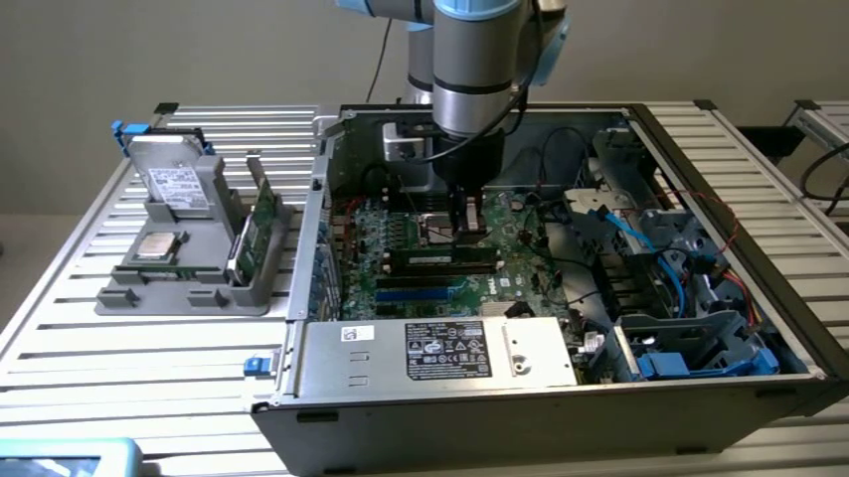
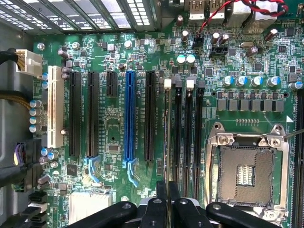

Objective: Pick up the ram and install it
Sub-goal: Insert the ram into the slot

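The ram [image 2: 167,137] shows edge-on as a thin green strip standing in the memory slot nearest the long black card slots, with a white latch at its far end. In the exterior view the ram [image 1: 444,260] is a long dark stick lying across the motherboard [image 1: 518,224] inside the open computer case. My gripper [image 1: 467,237] reaches straight down onto its middle. Both black fingers [image 2: 161,190] sit close together on either side of the strip, so my gripper [image 2: 167,183] is shut on the ram at slot height.
Beside the ram's slot are three bare black memory slots [image 2: 188,137] and the open processor socket [image 2: 247,166]. A blue card slot [image 2: 129,114] is further off. A grey tray [image 1: 186,298] at the exterior view's left holds green cards [image 1: 265,209], a drive [image 1: 173,184] and a silver chip [image 1: 162,245]. Cables [image 1: 637,268] crowd the case's right.
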Motion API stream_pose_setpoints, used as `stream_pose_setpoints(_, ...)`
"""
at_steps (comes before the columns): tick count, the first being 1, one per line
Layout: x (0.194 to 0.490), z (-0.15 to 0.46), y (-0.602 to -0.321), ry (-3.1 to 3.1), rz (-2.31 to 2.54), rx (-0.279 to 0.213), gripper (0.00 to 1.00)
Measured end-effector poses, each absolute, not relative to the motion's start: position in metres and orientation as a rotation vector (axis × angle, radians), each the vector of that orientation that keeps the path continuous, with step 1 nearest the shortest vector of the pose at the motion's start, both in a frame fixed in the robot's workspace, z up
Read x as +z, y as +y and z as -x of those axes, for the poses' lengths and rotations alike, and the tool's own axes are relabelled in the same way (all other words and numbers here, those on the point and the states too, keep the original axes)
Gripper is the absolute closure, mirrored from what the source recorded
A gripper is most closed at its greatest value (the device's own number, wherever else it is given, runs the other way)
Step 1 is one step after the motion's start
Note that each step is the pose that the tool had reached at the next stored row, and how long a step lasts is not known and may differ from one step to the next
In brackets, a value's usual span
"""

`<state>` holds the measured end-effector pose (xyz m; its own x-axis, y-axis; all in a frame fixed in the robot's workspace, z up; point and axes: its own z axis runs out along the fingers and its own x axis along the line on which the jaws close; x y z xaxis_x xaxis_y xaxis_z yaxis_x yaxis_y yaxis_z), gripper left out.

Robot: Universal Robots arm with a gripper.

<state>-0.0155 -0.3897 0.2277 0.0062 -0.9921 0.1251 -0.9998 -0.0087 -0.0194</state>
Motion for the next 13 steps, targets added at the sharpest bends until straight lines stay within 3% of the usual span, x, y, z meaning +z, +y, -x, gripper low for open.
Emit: stream_pose_setpoints(13,0.2239,0.0169,-0.3881,-2.158,-2.175,0.160,0.87)
